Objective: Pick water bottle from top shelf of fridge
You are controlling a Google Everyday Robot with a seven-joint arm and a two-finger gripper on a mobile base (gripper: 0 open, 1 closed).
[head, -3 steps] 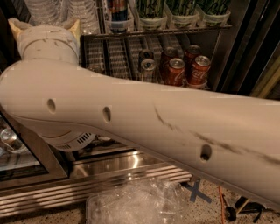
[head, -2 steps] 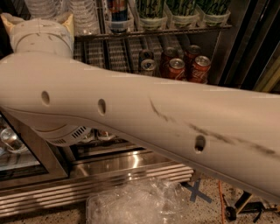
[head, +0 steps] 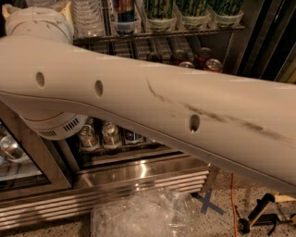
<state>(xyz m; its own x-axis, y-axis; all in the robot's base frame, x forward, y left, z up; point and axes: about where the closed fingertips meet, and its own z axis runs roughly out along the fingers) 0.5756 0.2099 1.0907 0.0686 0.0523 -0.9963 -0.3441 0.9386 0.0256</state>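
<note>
My white arm (head: pixel 152 106) crosses the whole view from lower right to a round joint (head: pixel 37 23) at upper left. My gripper is mostly hidden beyond that joint. The ribbed lower body of a clear water bottle (head: pixel 88 17) stands on the top shelf (head: pixel 185 33) of the fridge (head: pixel 138 175), just right of the joint; its cap is cut off by the frame's top edge. A blue-labelled bottle (head: pixel 124 11) and green-patterned cups (head: pixel 159 10) stand beside it on the same rack.
Red cans (head: pixel 212 65) sit on the middle rack, partly hidden by the arm. Silver cans (head: pixel 99 134) sit on the lowest rack. A clear plastic container (head: pixel 143 215) lies on the floor in front, with a blue tape cross (head: pixel 208 203) and a black tool (head: pixel 259 213) to the right.
The arm has risen and its joint has moved up and slightly left, so it now hides more of the middle rack and its red cans. The fridge's contents have not moved.
</note>
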